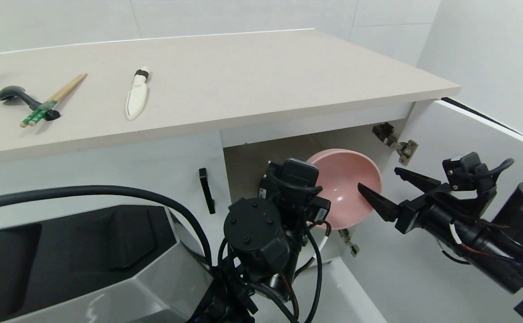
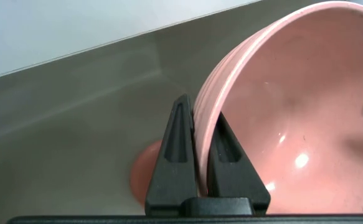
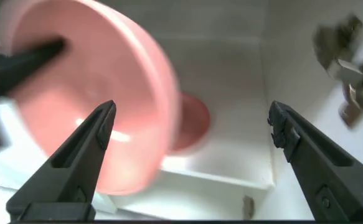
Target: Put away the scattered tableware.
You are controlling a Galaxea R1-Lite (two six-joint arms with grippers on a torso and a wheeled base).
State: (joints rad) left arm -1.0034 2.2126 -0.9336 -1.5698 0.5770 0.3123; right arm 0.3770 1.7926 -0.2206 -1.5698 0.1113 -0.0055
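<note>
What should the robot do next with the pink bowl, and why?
Probably the right gripper should close on the other side of the pink bowl's rim and take it over before the left one lets go. The left gripper is shut on the bowl's rim, and the bowl hangs steeply tilted inside the open cabinet. Released like this, it might roll or drop.

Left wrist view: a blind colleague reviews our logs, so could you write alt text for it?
The left gripper is shut on the rim of a tilted pink bowl, holding it inside a grey cabinet. The bowl's glossy inside is in view.
</note>
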